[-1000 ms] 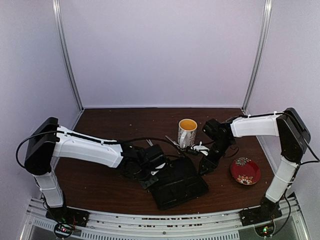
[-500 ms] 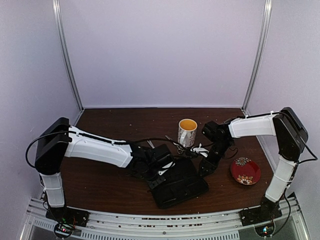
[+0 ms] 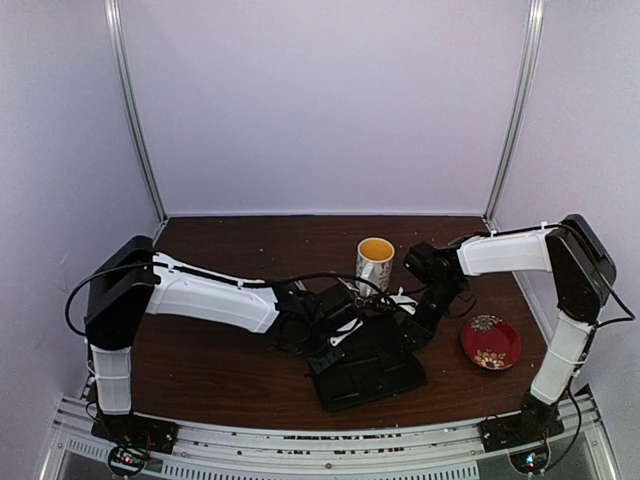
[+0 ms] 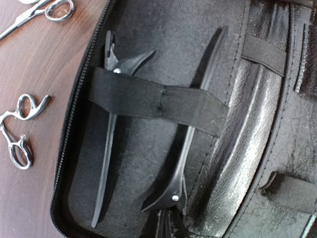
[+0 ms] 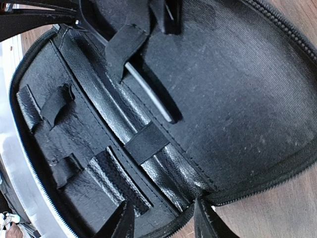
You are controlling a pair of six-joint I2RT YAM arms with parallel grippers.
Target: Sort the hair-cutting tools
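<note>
- A dark wooden table (image 3: pixel 220 250) sits inside pale lilac walls, with a white mug (image 3: pixel 374 262) and a red plate (image 3: pixel 490 342) at the right
- Over the last second the left arm has stretched further right, bringing the left gripper (image 3: pixel 345 325) over the open black case (image 3: pixel 370 375), which has slid slightly rightward
- Its claw is closed tight; its fingertips show at the bottom edge of its own camera's view, at the end of a black clip, but I cannot tell whether it holds anything
- The right gripper (image 5: pixel 163 223) has barely moved; its jaws stand partly apart, straddling the case's zipped rim
- Both black clips (image 4: pixel 106 148) (image 4: pixel 190 134) lie tucked under the elastic strap (image 4: pixel 158 101)
- Both scissors (image 4: pixel 20 134) (image 4: pixel 44 12) lie on the wood beside the case, so probably half the sorting remains
</note>
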